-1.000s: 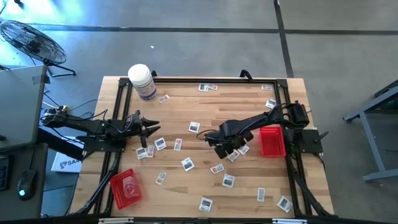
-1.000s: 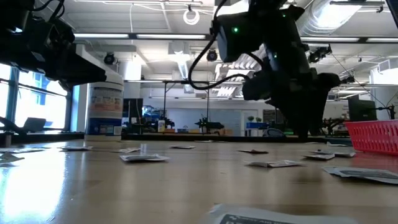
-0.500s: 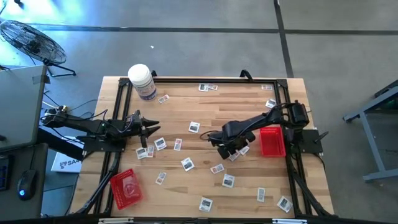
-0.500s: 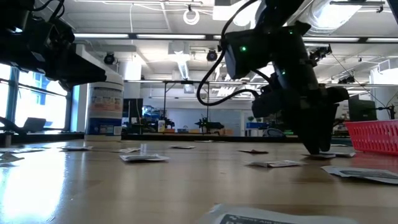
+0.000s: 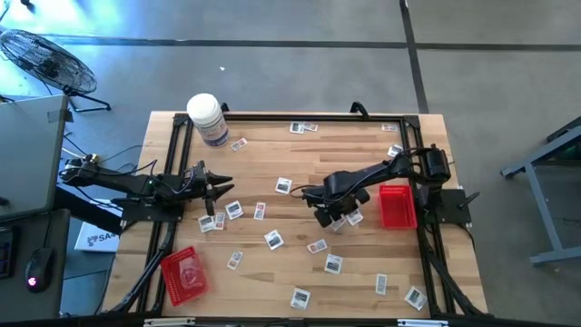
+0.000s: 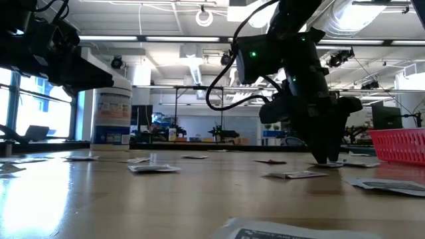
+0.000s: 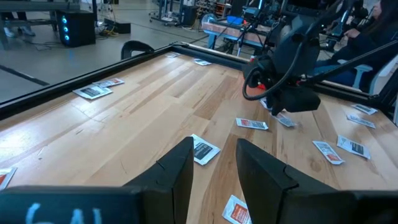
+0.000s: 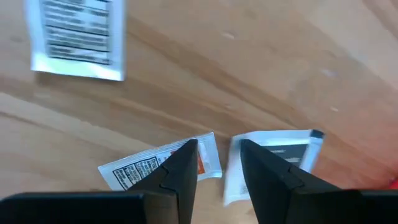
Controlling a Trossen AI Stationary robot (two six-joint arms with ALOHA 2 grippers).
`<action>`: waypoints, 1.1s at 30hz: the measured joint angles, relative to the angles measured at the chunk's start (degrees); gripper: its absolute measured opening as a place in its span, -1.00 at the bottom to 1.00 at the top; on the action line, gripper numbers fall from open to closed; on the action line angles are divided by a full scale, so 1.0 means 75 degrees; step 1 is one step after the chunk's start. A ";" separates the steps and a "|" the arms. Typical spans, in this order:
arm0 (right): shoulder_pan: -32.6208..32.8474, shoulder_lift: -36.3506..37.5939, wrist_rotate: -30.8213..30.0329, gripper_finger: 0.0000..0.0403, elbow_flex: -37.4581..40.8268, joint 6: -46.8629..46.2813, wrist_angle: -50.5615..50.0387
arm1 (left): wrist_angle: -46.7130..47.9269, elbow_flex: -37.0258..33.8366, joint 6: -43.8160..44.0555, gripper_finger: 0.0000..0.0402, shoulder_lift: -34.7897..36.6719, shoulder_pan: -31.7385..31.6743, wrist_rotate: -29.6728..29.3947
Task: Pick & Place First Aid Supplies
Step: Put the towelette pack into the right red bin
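The first aid supplies are small flat white packets scattered over the wooden table [image 5: 300, 173]. My right gripper [image 8: 217, 152] points down at the middle right, open, its fingertips low over two neighbouring packets. One packet has red print [image 8: 149, 167]; the other is white and grey [image 8: 277, 152]. A third packet [image 8: 78, 37] lies a little apart from them. In the low view the right gripper [image 6: 323, 158] reaches down to the table top. My left gripper [image 7: 211, 162] waits at the left edge, level and open, with a packet [image 7: 204, 149] on the table just beyond its fingers. My right gripper comes from above, pointing down. One fingertip [image 8: 186, 155] is over the red-printed packet's end [image 8: 208, 158], the other over the white and grey packet's edge [image 8: 235, 163]. Whether they touch the packets I cannot tell. Both packets lie flat on the table.
A shallow red tray [image 5: 397, 205] sits just right of my right gripper, and another red tray [image 5: 184, 273] is at the near left. A large white jar [image 5: 208, 119] stands at the far left corner. A black frame [image 5: 172, 163] runs along the table's edges.
My right gripper has sunk toward the table, from clear above the packets next to the red tray down to table-top height, shifting slightly sideways on the way. One packet under my right gripper has shifted slightly; the others lie where they were.
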State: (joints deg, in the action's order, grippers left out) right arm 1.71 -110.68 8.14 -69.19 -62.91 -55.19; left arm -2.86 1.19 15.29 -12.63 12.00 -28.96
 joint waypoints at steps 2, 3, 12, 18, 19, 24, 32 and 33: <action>0.0020 0.0001 0.0150 -0.41 -0.0024 0.0033 0.0253 | 0.0001 0.0000 0.0003 -0.41 -0.0001 -0.0001 0.0001; 0.0034 0.0001 0.0156 -0.41 -0.0062 0.0050 0.0260 | 0.0001 0.0000 0.0003 -0.41 0.0001 -0.0001 0.0001; 0.0034 0.0127 -0.0351 -0.41 -0.0319 0.0062 -0.0510 | 0.0001 0.0001 0.0003 -0.41 0.0001 -0.0001 0.0000; 0.0169 0.0138 -0.0272 -0.41 -0.0251 0.0622 -0.0490 | 0.0001 0.0000 0.0003 -0.41 0.0001 -0.0001 -0.0001; 0.0206 0.0138 -0.0296 -0.41 -0.0225 0.0739 -0.0488 | 0.0001 0.0000 0.0000 -0.41 0.0001 0.0001 0.0001; 0.0380 0.0138 -0.0516 -0.41 -0.0032 0.1567 -0.0173 | 0.0001 0.0002 0.0002 -0.41 0.0001 -0.0001 -0.0001; 0.0497 0.0161 -0.1064 -0.41 0.0230 0.2463 0.0266 | 0.0001 0.0002 0.0003 -0.41 0.0001 -0.0001 0.0001; 0.0498 0.0161 -0.1146 -0.41 0.0230 0.2470 0.0257 | 0.0001 0.0003 0.0002 -0.41 -0.0001 0.0001 0.0000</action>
State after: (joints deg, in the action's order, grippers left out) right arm 5.44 -109.47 -0.46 -67.46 -44.38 -53.27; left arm -2.85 1.21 15.30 -12.64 12.00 -28.96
